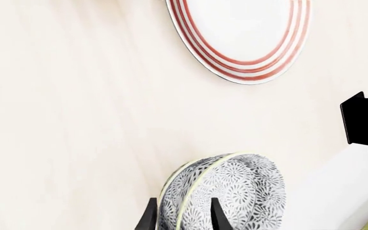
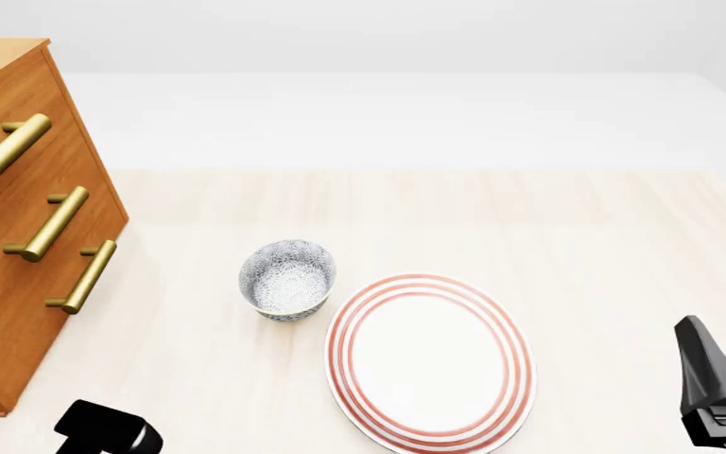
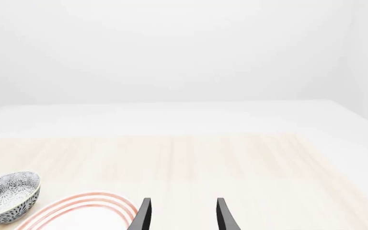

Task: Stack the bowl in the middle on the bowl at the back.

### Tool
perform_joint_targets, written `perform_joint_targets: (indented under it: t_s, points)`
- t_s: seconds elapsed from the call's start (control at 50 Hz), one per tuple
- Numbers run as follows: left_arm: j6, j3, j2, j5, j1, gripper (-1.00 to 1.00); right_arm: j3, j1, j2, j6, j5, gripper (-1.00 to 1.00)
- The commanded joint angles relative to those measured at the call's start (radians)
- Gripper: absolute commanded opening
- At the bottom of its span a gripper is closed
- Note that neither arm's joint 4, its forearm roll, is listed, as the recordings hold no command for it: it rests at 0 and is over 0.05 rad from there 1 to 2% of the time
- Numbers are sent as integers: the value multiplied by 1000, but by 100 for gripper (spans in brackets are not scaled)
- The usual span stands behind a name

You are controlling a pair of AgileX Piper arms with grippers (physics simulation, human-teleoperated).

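In the left wrist view my left gripper (image 1: 183,201) is open over the bowl in the middle (image 1: 241,191), a grey-and-white speckled bowl. The bowl rests on the table, with its rim running between the two fingers. This bowl and the gripper lie outside the front view, where only a part of the left arm (image 2: 109,430) shows. The bowl at the back (image 2: 287,279), with the same speckle, stands upright on the table, left of the plate; it shows as well (image 3: 8,196) in the right wrist view. My right gripper (image 3: 183,201) is open and holds nothing, low at the near right (image 2: 714,383).
A red-ringed white plate (image 2: 429,364) lies right of the standing bowl and shows at the top of the left wrist view. A wooden dresser (image 2: 23,236) with brass handles stands along the left side. The table's edge and a black block (image 1: 366,120) show beside the bowl in the middle.
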State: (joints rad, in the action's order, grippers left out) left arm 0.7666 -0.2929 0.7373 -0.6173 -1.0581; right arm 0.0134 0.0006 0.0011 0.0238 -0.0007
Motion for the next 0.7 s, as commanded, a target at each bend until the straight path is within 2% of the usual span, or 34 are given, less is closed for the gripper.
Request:
perform_joint_targets:
  t_s: [0.02,0.36,0.7]
  points:
    - [-5,20,17,19,-7,100,0,0,0,1,0,100]
    - [-2,5,17,9,-17,100,0,2,0,1,0,100]
    - [-90,-80,-132,-206,73,100,0,2,0,-2,-2,100]
